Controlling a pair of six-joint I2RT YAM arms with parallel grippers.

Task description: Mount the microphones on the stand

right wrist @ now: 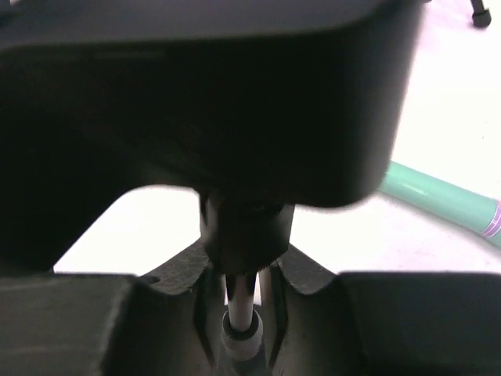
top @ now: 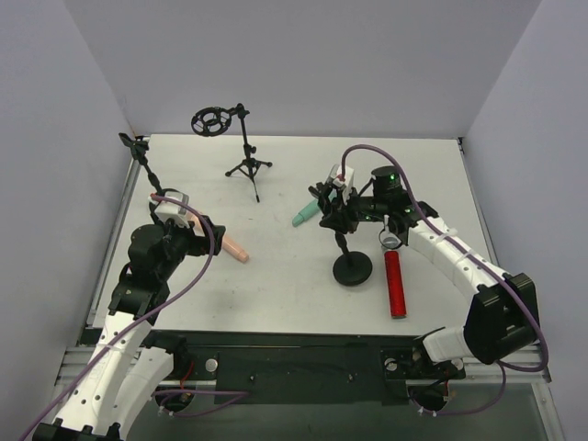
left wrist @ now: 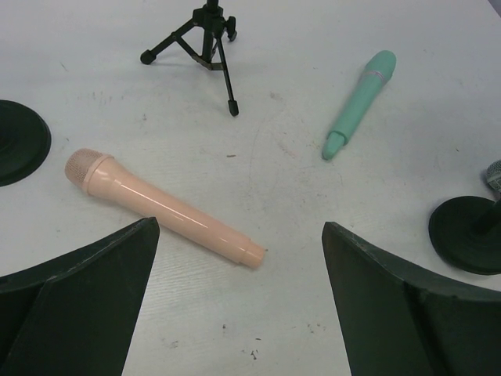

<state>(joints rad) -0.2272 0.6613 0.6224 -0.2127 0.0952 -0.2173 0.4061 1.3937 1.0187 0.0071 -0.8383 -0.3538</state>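
The peach-pink microphone (left wrist: 164,209) lies flat on the table; my left gripper (left wrist: 241,225) hovers near it, open and empty, and in the top view the gripper (top: 208,241) covers the peach mic's (top: 235,251) head. The mint-green microphone (top: 305,214) lies mid-table, also in the left wrist view (left wrist: 360,103) and the right wrist view (right wrist: 442,200). The glittery red microphone (top: 395,283) lies at right. My right gripper (top: 336,209) is shut on the pole of a round-base stand (top: 352,268), seen close up (right wrist: 249,313).
A black tripod stand (top: 248,167) with a ring mount (top: 211,120) stands at the back. Another stand (top: 138,152) rises at the far left; its round base (left wrist: 19,141) sits left of the peach mic. Walls enclose the table.
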